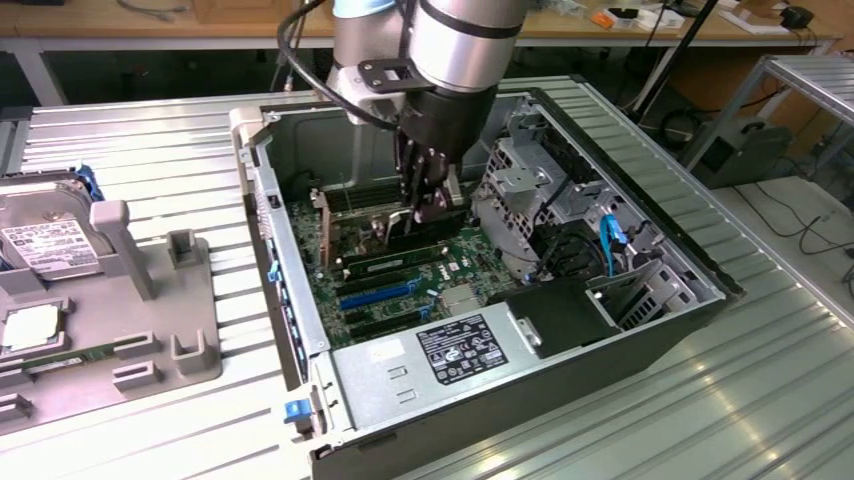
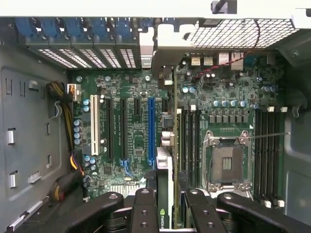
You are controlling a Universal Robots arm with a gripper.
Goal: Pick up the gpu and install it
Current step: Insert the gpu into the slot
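Black, ribbed fingers [image 2: 144, 213] sit closest to the wrist camera, and between the two pairs the thin flat gpu [image 2: 164, 194] stands edge-on, a slim pale-and-dark strip with a small green logo near its base. The black multi-jointed gripper [image 2: 167, 216] is clenched on the card, holding it upright over the green motherboard [image 2: 131, 145].

Just beyond the card's leading edge runs the long blue expansion slot [image 2: 151, 131], with shorter black slots and a white slot [image 2: 94, 124] beside it. From here the card looks nearly in line with the blue slot yet offset a touch toward the memory side, so I judge the step in hand is the lowering and seating. Doing it well means keeping the card square to the board, matching its edge to the slot along the whole length, and pressing evenly rather than tipping one end in first.

Farther on, the perforated rear bracket bays [image 2: 87, 57] wait for the metal bracket end, which must slide in cleanly. The open silver processor socket [image 2: 227, 162] lies well clear.

In the exterior view the gripper [image 1: 430, 205] reaches down inside the open grey computer case [image 1: 267, 200], with the card [image 1: 407, 225] just above the board.
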